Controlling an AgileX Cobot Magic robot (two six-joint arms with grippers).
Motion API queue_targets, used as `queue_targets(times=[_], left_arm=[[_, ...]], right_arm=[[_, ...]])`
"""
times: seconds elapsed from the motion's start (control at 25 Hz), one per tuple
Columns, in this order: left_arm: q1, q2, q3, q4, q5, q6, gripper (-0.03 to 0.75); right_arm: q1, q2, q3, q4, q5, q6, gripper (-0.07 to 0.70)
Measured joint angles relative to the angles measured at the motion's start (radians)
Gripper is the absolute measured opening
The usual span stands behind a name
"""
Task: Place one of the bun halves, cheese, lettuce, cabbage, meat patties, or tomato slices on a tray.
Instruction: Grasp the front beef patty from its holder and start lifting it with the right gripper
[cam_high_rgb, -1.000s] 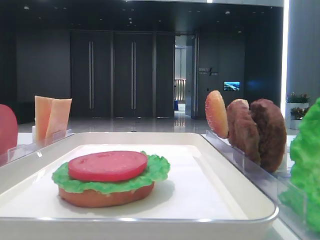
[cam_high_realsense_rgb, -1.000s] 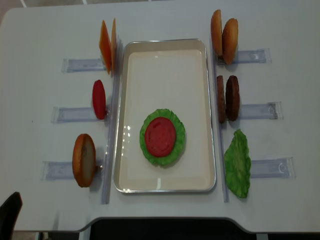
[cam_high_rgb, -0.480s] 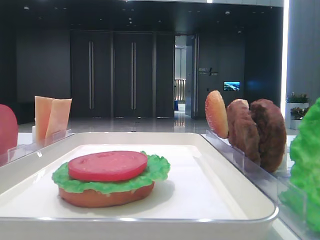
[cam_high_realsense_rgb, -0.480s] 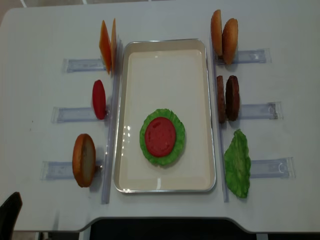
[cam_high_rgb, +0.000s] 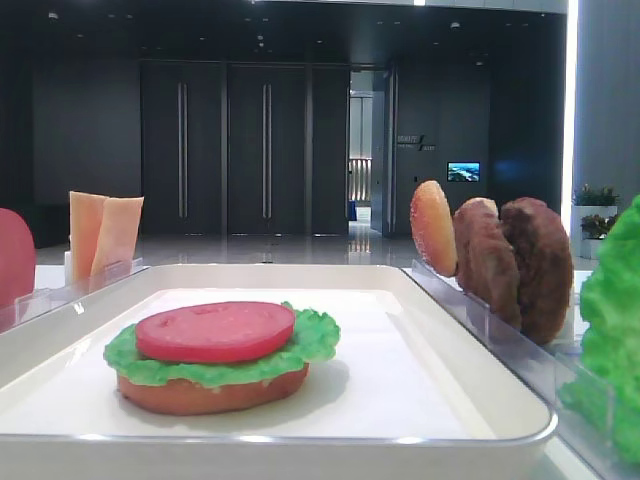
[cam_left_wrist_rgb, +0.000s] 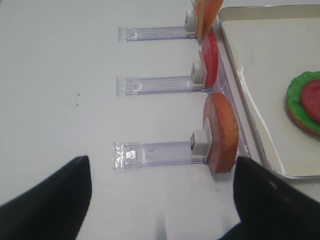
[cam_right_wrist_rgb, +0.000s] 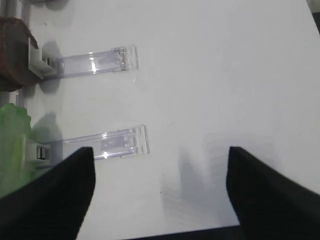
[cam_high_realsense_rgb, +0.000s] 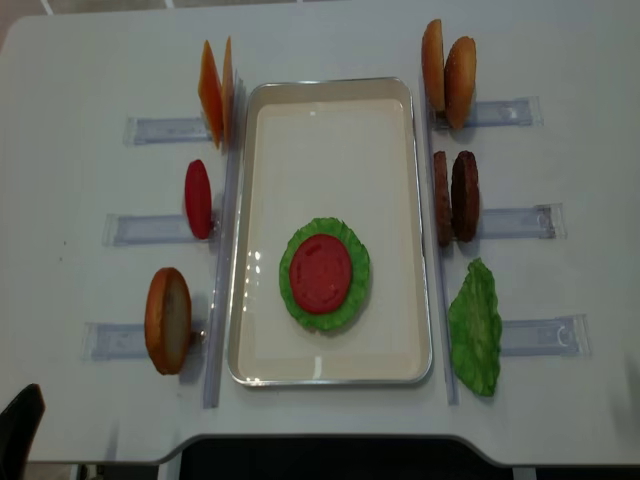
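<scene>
Exterior high views gave us the widest look: a white table (cam_high_realsense_rgb: 90, 60) carried a large white tray (cam_high_realsense_rgb: 330, 120) with a raised rim at its middle. On the tray's near half we saw a stack: a bun half (cam_high_rgb: 210, 392) at the bottom, a ruffled green lettuce (cam_high_realsense_rgb: 358, 275) leaf on it, and a red tomato slice (cam_high_realsense_rgb: 321, 272) on top.

Clear plastic racks (cam_high_realsense_rgb: 165, 130) stood along both long sides of the tray, each holding pieces on edge. On the left side we counted, far to near, two cheese slices (cam_high_realsense_rgb: 212, 92), one spare tomato slice (cam_high_realsense_rgb: 198, 198) and one bun half (cam_high_realsense_rgb: 168, 320). On the right side we counted two bun halves (cam_high_realsense_rgb: 448, 72), two meat patties (cam_high_realsense_rgb: 456, 196) and a loose lettuce leaf (cam_high_realsense_rgb: 474, 328).

From the wrist cameras we saw both grippers well above the table, one on either side of the tray. The left gripper (cam_left_wrist_rgb: 160, 200) had its dark fingers (cam_left_wrist_rgb: 52, 200) spread wide with nothing between them, near the rack with the single bun half. The right gripper (cam_right_wrist_rgb: 160, 195) likewise had its fingers (cam_right_wrist_rgb: 272, 195) wide apart and empty, near the lettuce rack (cam_right_wrist_rgb: 107, 142).
</scene>
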Motion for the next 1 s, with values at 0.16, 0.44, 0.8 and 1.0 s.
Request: queue_targets(times=[0.16,0.44,0.8,1.0], left_arm=[[0.0,0.0,0.0,0.0,0.0,0.0,0.692],[0.0,0.0,0.0,0.0,0.0,0.0,0.692],[0.0,0.0,0.0,0.0,0.0,0.0,0.692],[0.0,0.0,0.0,0.0,0.0,0.0,0.692]], right_arm=[[0.0,0.141,-0.048,0.001,-0.009,0.0,0.519],[0.0,0.277,-0.062,0.008,-0.058,0.0,0.519],[0.0,0.325,-0.076,0.005,-0.117,0.0,0.519],[0.0,0.394,-0.15,0.001,-0.1,0.0,0.519]])
